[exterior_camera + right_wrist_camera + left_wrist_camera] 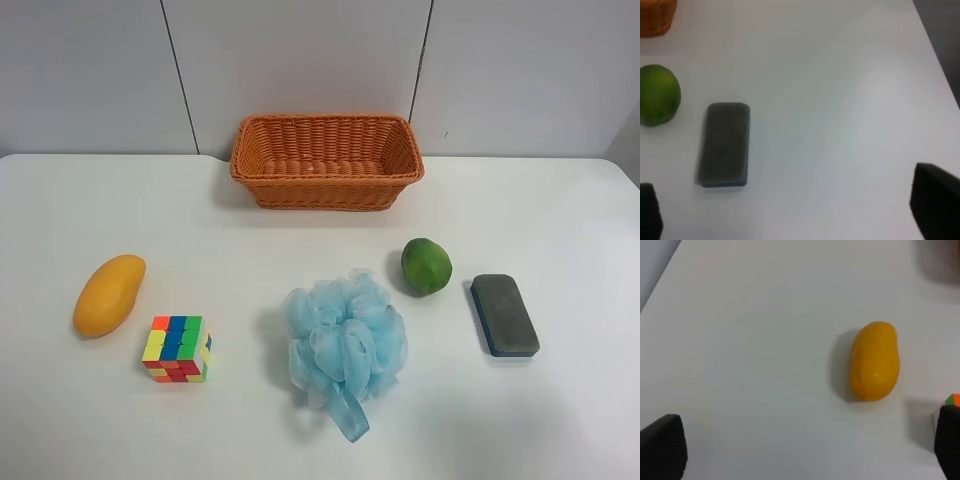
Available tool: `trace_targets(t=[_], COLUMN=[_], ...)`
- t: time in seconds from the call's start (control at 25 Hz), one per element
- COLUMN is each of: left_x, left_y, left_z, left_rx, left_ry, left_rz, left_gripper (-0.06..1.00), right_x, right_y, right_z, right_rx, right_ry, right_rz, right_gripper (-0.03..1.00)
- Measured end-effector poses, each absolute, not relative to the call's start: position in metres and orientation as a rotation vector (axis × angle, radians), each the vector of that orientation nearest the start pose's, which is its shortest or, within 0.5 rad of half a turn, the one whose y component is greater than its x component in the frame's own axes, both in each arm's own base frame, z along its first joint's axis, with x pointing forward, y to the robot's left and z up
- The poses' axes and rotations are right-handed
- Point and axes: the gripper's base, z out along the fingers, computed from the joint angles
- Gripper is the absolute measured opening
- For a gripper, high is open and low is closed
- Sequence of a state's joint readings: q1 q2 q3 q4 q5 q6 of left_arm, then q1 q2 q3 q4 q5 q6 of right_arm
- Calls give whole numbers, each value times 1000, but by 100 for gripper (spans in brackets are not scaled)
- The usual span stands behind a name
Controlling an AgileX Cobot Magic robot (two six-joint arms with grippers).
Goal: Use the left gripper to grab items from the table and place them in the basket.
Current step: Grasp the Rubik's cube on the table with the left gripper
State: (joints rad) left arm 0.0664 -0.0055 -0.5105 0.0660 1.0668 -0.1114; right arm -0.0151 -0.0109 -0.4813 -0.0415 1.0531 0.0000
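Note:
The orange-brown wicker basket (326, 182) stands at the back middle of the white table (560, 220). In front of it lie a yellow-orange mango (109, 294), a multicoloured puzzle cube (177, 348), a light-blue mesh bath puff (345, 340), a round green fruit (426, 266) and a dark grey-blue eraser block (504, 314). No arm shows in the exterior high view. My left gripper (805, 450) is open and empty above the table, short of the mango (874, 361). A corner of the cube (953, 400) shows beside one finger. My right gripper (792, 210) is open and empty near the eraser (725, 144) and the green fruit (657, 94).
A grey panelled wall (300, 60) rises behind the table. The table's edge (935, 60) runs along one side of the right wrist view. A corner of the basket (657, 17) also shows there.

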Motion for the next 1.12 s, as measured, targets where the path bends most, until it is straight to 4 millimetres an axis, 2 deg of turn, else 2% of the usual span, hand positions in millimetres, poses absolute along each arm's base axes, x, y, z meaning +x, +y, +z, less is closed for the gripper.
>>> trace_targets(t=[0.68,0.76,0.92,1.0,1.12], left_x=[-7,-3,19,40,85], left_y=[5,5,7,9,10], left_z=[280,288,326,344,363], left_rx=[-185,-178,-117,-92,-64], left_ry=[2030,2034,2045,2094,2208], left_rz=[51,52,96,122,114], left_gripper=[99,99,99,99,99], right_x=[-4,-4,-4,-4,-4], right_y=[-3,-3,-3,-3,-3], right_z=[273,273,273,273,273], right_rx=[17,17,17,17,17], right_ry=[2044,2044,2044,2044,2044], right_rz=[-59,-59,-59,-59,-59], right_gripper=[99,99,99,99,99])
